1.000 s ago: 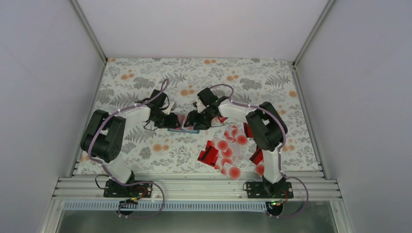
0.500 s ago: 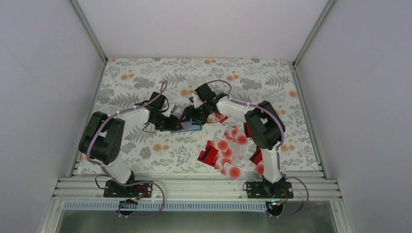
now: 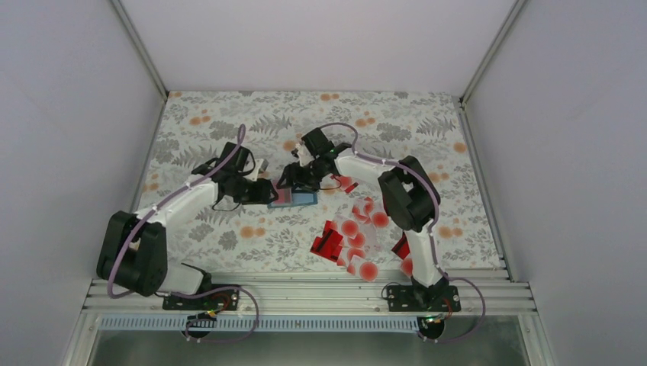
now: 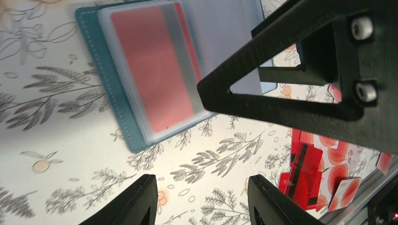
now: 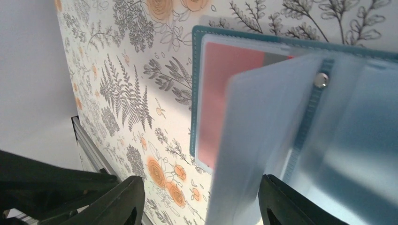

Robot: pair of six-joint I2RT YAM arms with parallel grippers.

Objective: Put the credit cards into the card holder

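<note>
The teal card holder (image 3: 294,197) lies open on the flowered cloth between both grippers. In the left wrist view the card holder (image 4: 109,79) shows a red card (image 4: 150,65) inside a clear sleeve. My left gripper (image 4: 202,199) hovers open just near of it, nothing between its fingers. My right gripper (image 5: 204,201) is open over the card holder (image 5: 195,89). A loose clear sleeve (image 5: 253,154) stands up between its jaws, nearer the right finger, unpinched. The snap (image 5: 321,79) shows at the spine. The loose credit cards (image 3: 353,240) lie heaped at the near right.
One red card (image 3: 347,184) lies just beyond the holder by the right arm. More cards (image 3: 403,248) sit beside the right arm's base. A metal rail (image 3: 305,293) runs along the near edge. White walls enclose the table on three sides.
The left arm has stretched out and its elbow has swung to the near left. The right gripper has shifted left over the holder, which now lies open with a sleeve lifted.
</note>
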